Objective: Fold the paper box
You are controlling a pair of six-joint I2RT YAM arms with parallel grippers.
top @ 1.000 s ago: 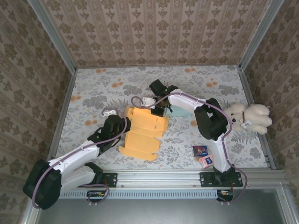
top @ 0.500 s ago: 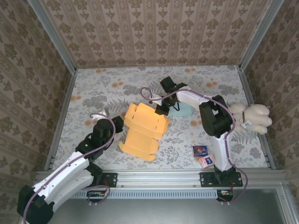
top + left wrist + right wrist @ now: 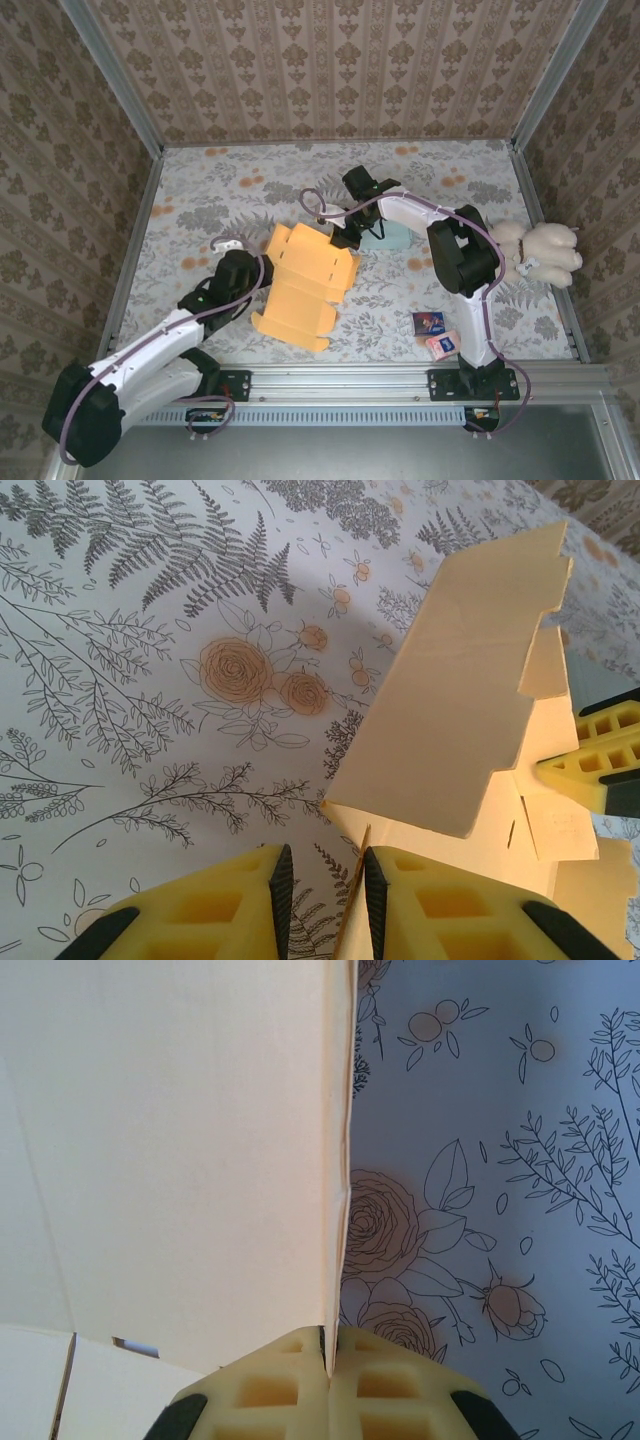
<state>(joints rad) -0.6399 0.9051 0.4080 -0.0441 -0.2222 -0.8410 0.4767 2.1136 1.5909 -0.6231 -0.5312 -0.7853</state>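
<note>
Clamping the paper box (image 3: 305,285) at 1 o'clock is the right hand (image 3: 328,1345); left hand (image 3: 322,868), slightly apart, straddles its 9 o'clock edge.

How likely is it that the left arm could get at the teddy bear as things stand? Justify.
Probably not. The teddy bear lies at the table's right edge, past the right arm, while the left gripper sits at the paper box's left side. The box and the right arm stand between them.
</note>
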